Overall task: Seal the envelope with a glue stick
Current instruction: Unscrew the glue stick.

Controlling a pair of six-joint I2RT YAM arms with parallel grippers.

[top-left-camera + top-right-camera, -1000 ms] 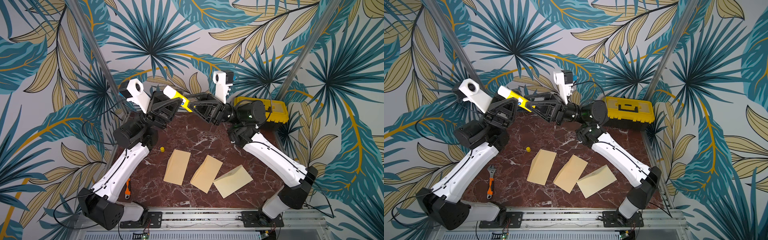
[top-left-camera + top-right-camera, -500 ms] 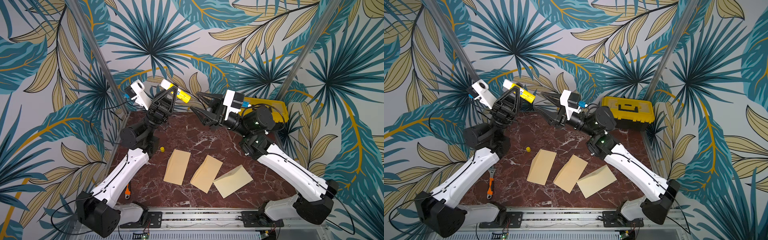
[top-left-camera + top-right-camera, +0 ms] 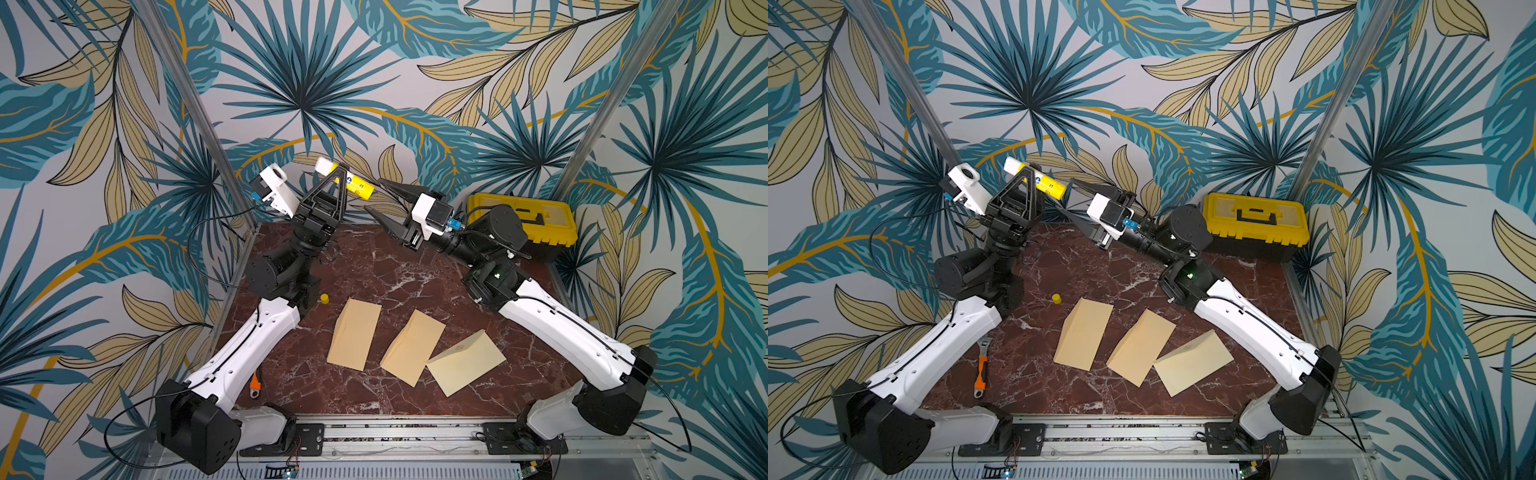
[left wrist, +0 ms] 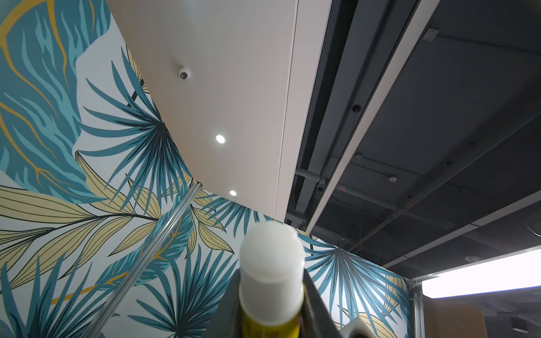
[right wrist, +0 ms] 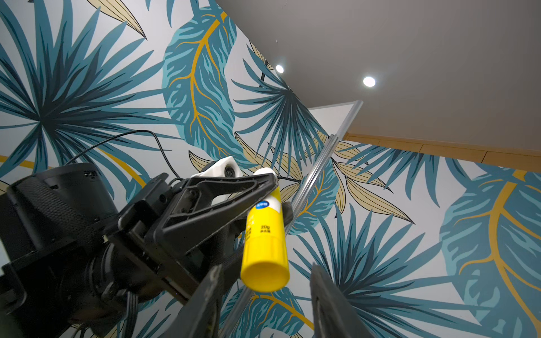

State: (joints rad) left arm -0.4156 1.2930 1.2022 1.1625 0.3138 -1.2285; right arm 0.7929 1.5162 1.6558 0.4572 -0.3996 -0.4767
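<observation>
The glue stick (image 3: 353,188) hangs tilted in the air above the tabletop's (image 3: 374,266) far edge. The left hand (image 3: 339,176) pinches it near its label band, and the near finger covers part of the tube in both top views. Its bare white glue end (image 4: 270,254) points away from the right hand (image 3: 374,196). That hand's jaws stand apart on either side of the yellow base, with gaps showing in the right wrist view. The left wrist view cuts off most of the tube. The yellow cap (image 3: 324,298) sits on the tabletop near three envelopes (image 3: 354,334). The left arm hides most of the wrench (image 3: 254,380) in the top left view.
</observation>
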